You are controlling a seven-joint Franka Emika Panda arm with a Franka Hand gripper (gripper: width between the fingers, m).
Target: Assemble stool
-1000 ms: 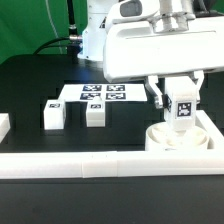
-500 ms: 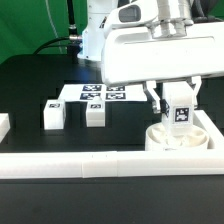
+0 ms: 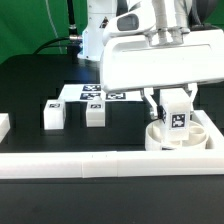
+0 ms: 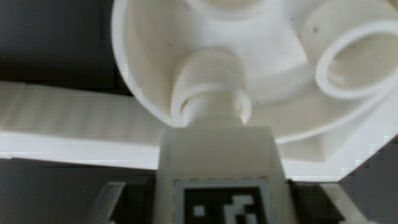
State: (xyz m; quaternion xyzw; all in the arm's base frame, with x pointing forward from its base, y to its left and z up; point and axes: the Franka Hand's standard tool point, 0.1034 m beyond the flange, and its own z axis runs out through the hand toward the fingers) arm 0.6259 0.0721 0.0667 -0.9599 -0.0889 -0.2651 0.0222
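Black table (image 3: 40,90); we note the gripper (image 3: 173,103) clamped on a leg (image 3: 177,120), upright, peg meeting the seat (image 3: 160,138).

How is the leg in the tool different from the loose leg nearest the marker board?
The held leg stands upright in the tool, its end at the seat; the loose leg rests on the table, ungripped, apart from the seat. Both are white, blocky, tagged.
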